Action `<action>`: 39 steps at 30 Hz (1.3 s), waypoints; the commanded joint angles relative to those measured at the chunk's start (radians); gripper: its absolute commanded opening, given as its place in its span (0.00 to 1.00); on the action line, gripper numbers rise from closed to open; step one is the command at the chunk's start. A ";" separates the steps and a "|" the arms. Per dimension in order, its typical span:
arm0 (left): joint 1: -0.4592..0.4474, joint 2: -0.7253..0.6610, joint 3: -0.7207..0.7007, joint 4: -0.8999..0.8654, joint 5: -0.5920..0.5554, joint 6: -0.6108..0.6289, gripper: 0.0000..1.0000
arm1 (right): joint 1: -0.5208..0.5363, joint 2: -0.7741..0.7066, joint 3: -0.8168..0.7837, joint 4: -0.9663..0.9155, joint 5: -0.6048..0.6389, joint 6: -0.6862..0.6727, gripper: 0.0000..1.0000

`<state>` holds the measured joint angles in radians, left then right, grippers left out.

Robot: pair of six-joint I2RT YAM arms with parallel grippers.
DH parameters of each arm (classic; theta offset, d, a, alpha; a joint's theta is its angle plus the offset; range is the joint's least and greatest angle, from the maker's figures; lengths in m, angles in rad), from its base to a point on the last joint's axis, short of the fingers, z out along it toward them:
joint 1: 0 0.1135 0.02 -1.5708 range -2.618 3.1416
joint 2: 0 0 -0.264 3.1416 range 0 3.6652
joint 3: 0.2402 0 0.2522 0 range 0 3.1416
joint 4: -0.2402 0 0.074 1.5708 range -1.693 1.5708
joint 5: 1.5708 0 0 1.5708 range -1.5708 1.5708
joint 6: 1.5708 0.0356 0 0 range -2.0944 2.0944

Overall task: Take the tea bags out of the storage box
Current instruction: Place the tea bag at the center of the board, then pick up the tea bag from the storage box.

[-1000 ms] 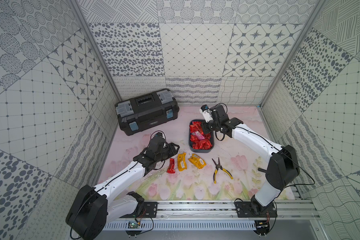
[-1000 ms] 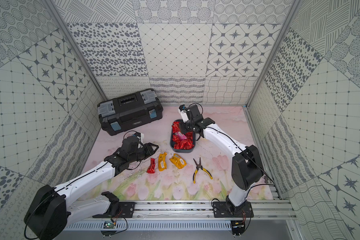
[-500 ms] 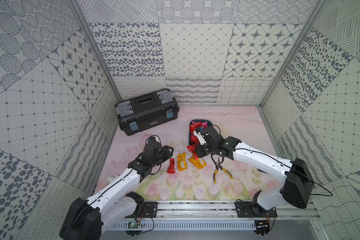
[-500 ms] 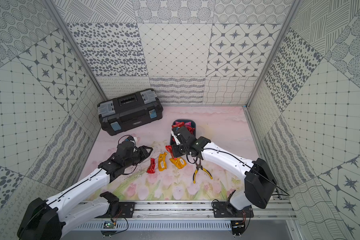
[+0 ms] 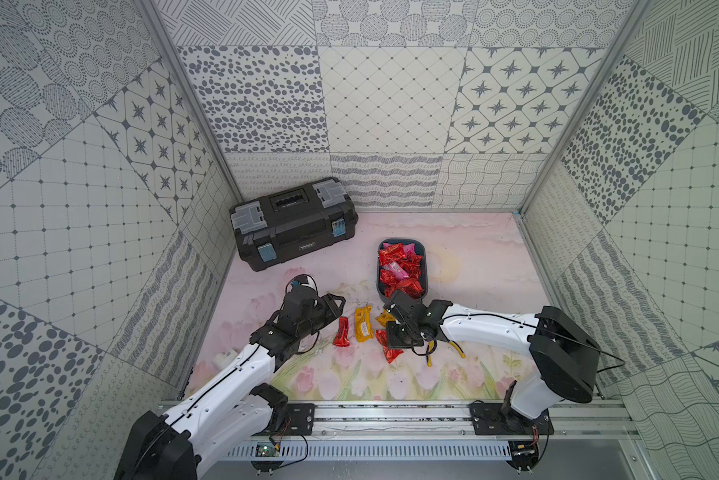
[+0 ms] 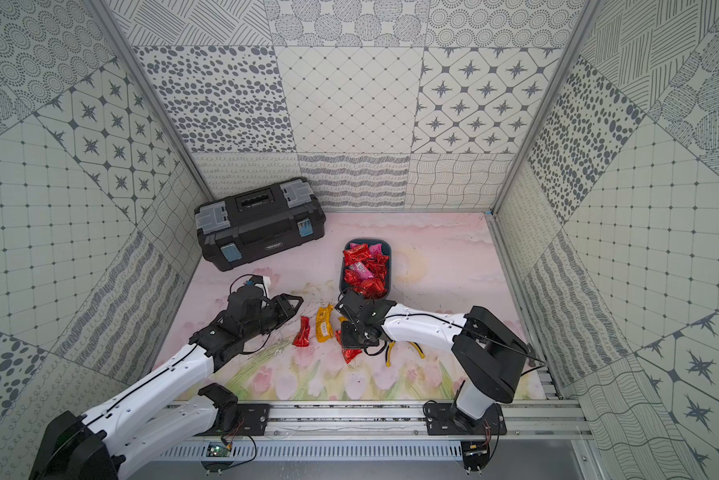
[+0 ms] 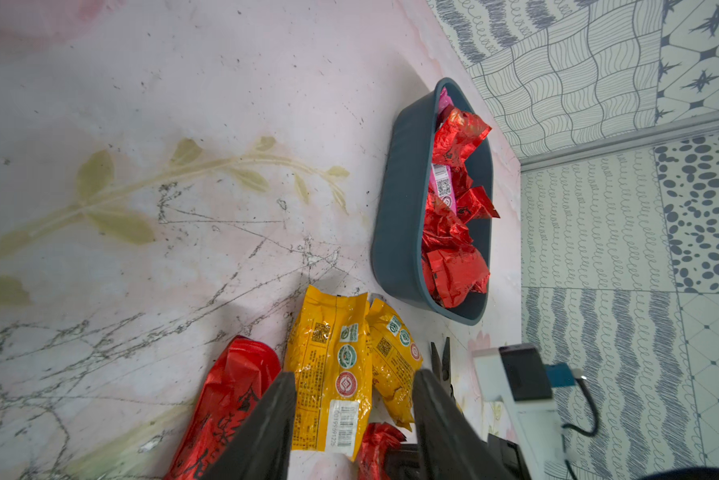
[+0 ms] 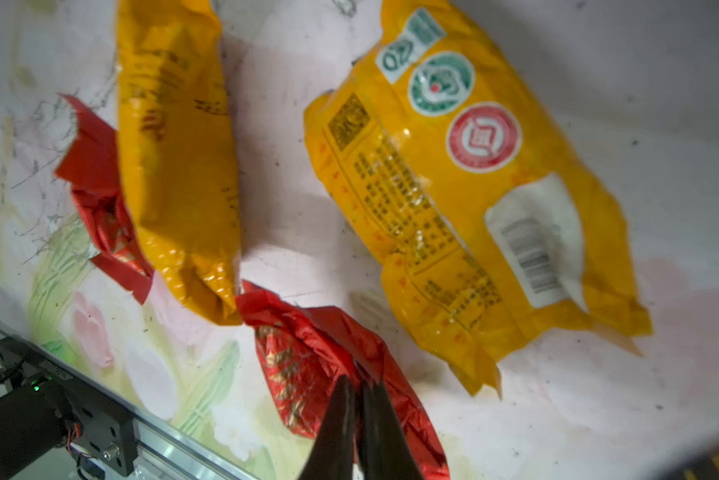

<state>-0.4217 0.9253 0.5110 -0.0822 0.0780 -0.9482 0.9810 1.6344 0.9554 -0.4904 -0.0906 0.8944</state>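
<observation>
Two tools: my left tool [image 7: 353,374] is spread wide with nothing between its fingers; my right tool [image 8: 358,384] has its fingers almost together, with only a thin slit between them.
Right tool contact: its tips sit on a crumpled red tea bag [image 8: 308,365] that lies on the worktop [image 5: 474,257]; I cannot tell whether the foil is pinched or free.
Left tool position: it hovers near the loose bags, pointing at them and touching none.
Loose bags: a second red tea bag [image 5: 342,332] lies nearest my left tool. Just beside it is a yellow tea bag [image 5: 362,325], then another yellow one [image 5: 385,318] partly hidden under my right arm. All are outside the box.
Storage box: the storage box [image 5: 423,253] stands upright and lidless just beyond my right tool, on the side away from the rail.
Box contents: a heap of tea bags [image 5: 401,270], mostly red with some pink.
Pliers: the pliers [image 5: 457,350] show only their yellow handles from under my right arm.
Toolbox: the toolbox [image 5: 293,224] is closed, at the back left, well apart from the storage box.
</observation>
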 commanded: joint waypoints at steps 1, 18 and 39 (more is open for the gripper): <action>0.005 -0.013 0.036 -0.021 0.084 0.075 0.50 | 0.002 0.002 -0.002 0.062 -0.008 0.032 0.27; -0.144 0.262 0.320 -0.008 0.136 0.240 0.56 | -0.405 -0.353 -0.029 0.048 -0.012 -0.242 0.44; -0.224 0.624 0.523 0.055 0.064 0.116 0.56 | -0.557 -0.020 0.288 0.006 -0.102 -0.748 0.52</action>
<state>-0.6434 1.5440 1.0454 -0.1074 0.1894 -0.7639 0.4255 1.5616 1.1851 -0.4892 -0.2142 0.2581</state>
